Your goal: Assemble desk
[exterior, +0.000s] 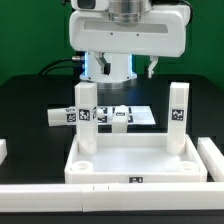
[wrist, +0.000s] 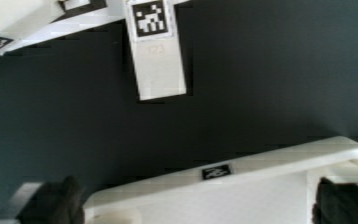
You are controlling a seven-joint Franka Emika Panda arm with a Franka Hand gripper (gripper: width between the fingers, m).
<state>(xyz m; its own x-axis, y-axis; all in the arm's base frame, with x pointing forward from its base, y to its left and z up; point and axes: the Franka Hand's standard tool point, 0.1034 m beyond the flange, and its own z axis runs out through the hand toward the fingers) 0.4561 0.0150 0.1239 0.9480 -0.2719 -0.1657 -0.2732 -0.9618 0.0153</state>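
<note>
While the hand (wrist: 204, 198) gapes wide and empty, bare table (wrist: 247, 110) borders the desk top (wrist: 286, 164).

Smooth white plastic desk top (exterior: 130, 160) — matt black table (exterior: 25, 110).

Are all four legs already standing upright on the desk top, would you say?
No, only one leg and a second leg stand upright on the desk top.
</note>
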